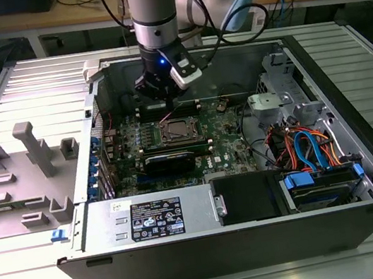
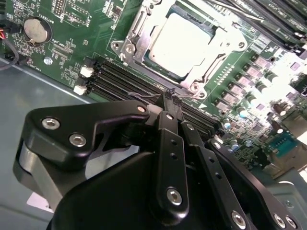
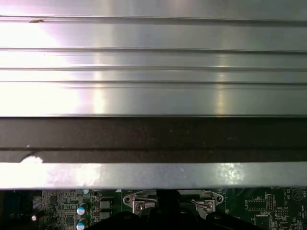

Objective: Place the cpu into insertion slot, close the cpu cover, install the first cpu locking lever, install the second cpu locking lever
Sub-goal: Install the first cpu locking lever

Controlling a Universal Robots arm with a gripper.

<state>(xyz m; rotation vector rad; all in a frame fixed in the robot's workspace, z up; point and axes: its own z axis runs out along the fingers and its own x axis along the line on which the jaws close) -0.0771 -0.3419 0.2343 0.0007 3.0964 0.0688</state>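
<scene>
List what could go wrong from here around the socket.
1. The hand seems shut on a thin locking lever; the wire could slip out and spring back.
2. The memory slots lie right below the hand, so a downward push might strike them.
3. A skewed lever might fail to latch the cpu cover over the cpu.

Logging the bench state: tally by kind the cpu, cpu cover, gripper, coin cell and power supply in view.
cpu: 1
cpu cover: 1
gripper: 1
coin cell: 1
power supply: 1
Total: 5
</scene>
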